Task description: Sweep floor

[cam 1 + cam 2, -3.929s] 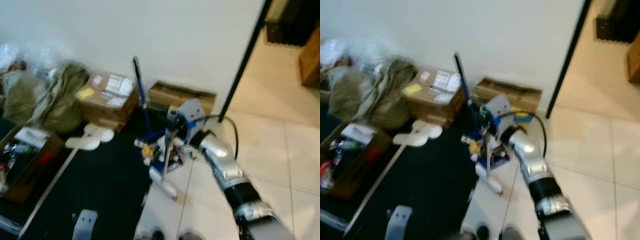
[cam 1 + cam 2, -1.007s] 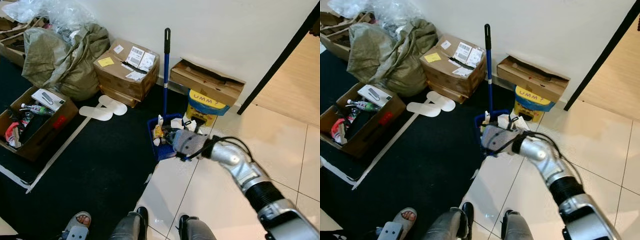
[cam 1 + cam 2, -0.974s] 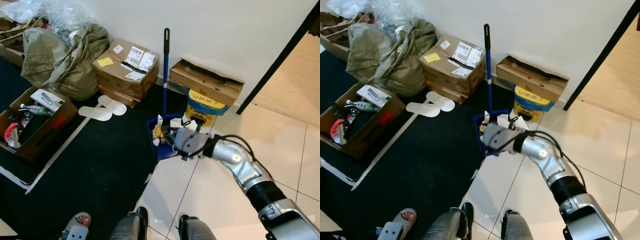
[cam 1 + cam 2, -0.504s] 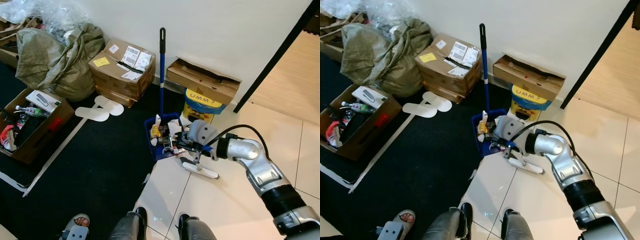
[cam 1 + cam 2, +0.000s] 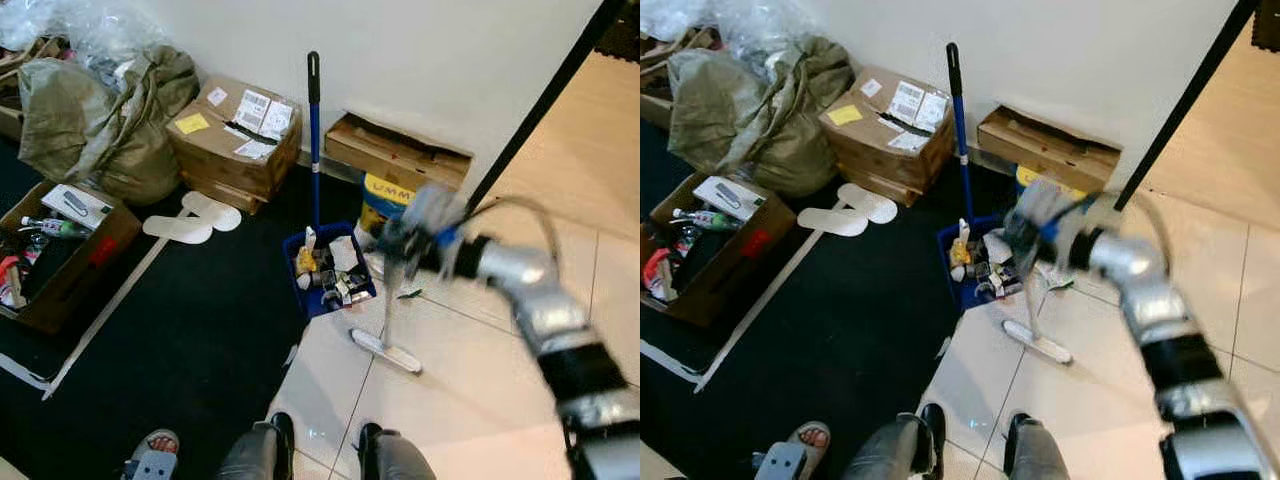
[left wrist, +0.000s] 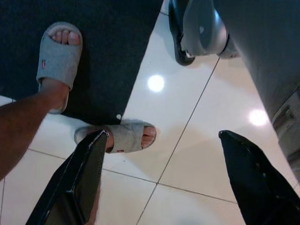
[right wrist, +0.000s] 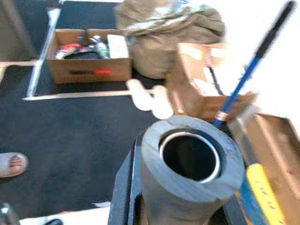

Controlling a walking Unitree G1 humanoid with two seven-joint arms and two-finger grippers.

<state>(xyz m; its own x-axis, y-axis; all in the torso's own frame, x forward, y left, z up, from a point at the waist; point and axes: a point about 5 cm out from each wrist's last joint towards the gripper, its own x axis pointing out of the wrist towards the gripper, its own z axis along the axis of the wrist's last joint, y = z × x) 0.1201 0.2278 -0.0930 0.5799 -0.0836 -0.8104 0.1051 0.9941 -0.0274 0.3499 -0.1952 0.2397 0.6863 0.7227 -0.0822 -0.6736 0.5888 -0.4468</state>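
Note:
My right gripper (image 5: 412, 232), blurred by motion, is shut on the grey handle of a broom (image 7: 192, 163); the stick runs down to the white broom head (image 5: 386, 351), which rests on the white tile. Just beside it, at the edge of the black mat, a blue dustpan (image 5: 328, 270) holds several scraps of rubbish. Its blue upright handle (image 5: 313, 135) leans toward the wall. A small green scrap (image 5: 408, 294) lies on the tile near the dustpan. My left gripper (image 6: 162, 137) hangs low over the floor, open with nothing between its fingers.
Cardboard boxes (image 5: 232, 135) and a yellow and blue bag (image 5: 385, 192) line the wall. A green sack (image 5: 95, 110), white slippers (image 5: 190, 220) and an open box (image 5: 55, 240) sit on the black mat (image 5: 200, 330). A person's slippered feet (image 6: 58, 58) stand close beside me, on my left.
My right arm has shifted a little and turned with the broom. Its head has slid slightly away from the dustpan on the tile.

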